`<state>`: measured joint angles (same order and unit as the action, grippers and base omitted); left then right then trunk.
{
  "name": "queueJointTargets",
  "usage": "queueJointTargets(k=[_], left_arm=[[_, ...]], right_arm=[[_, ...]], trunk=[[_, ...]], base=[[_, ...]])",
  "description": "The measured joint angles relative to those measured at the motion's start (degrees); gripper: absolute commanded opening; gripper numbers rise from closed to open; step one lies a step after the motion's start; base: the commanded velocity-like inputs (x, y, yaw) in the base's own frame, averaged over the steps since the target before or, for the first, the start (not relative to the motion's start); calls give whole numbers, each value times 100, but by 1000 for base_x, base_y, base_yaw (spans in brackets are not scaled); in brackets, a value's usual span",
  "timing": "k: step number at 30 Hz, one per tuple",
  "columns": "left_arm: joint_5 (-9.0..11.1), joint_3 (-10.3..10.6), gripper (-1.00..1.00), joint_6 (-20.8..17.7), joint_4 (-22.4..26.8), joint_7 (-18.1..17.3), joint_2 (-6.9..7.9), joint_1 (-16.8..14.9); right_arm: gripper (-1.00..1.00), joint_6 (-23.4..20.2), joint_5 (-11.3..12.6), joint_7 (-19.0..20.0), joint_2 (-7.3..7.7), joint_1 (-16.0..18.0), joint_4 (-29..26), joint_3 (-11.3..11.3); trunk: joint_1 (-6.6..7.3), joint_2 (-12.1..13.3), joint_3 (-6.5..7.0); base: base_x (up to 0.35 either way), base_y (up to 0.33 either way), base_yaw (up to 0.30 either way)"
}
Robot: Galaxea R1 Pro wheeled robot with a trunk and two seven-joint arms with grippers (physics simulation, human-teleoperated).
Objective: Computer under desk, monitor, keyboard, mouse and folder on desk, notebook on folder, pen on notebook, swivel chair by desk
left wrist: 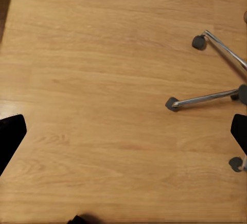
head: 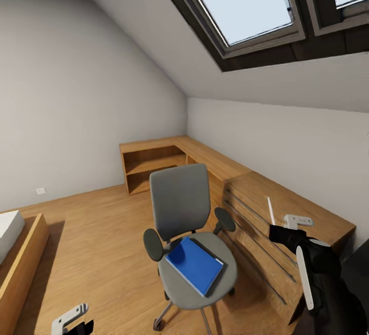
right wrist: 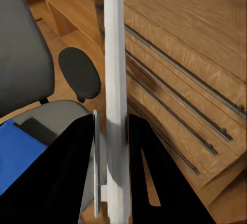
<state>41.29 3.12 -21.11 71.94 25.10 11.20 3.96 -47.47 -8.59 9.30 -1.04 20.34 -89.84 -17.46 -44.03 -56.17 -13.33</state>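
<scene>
The left gripper [head: 69,319] hangs low over the light wood floor [left wrist: 103,80]; its fingers [left wrist: 10,136] stand wide apart with nothing between them. Ahead of it and to its right, the chrome legs and dark castors [left wrist: 172,104] of the swivel chair [head: 182,207] rest on the smooth planks.

The chair has a matte grey fabric seat and back and 2 rounded black armrests. The folder [head: 195,265], a flat bright blue rectangle with a thin pale edge, lies on the seat, below and to the left of the right gripper [head: 287,232]. A dark, thin sheet seems to peek out from under its far edge, perhaps the notebook; I cannot tell.

The right gripper is closed on the pen [right wrist: 116,95], a thin white stick held upright, its tip rising in front of the low light-wood cabinet [head: 287,207] with its long grooved drawer fronts.

The risk, as I judge it: the smooth, slender pen could slip or twist in the pinch, and any nudge on the chair could roll it on its castors and slide the slick folder off the seat.
</scene>
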Motion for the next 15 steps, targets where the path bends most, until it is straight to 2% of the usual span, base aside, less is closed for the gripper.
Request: queueJointTargets(k=[6,15], left_arm=[[16,6,100,4,-163,-2,-9,-1],[13,20,100,40,-982,-22,-17,-1]], right_arm=[[-100,12,13,0,4,-1,-1,-255],[-100,9,16,-3,5,-2,-1,-506]], trunk=[[134,241,113],[332,602,301]], base=[[-56,0,-99],[-7,0,-228]])
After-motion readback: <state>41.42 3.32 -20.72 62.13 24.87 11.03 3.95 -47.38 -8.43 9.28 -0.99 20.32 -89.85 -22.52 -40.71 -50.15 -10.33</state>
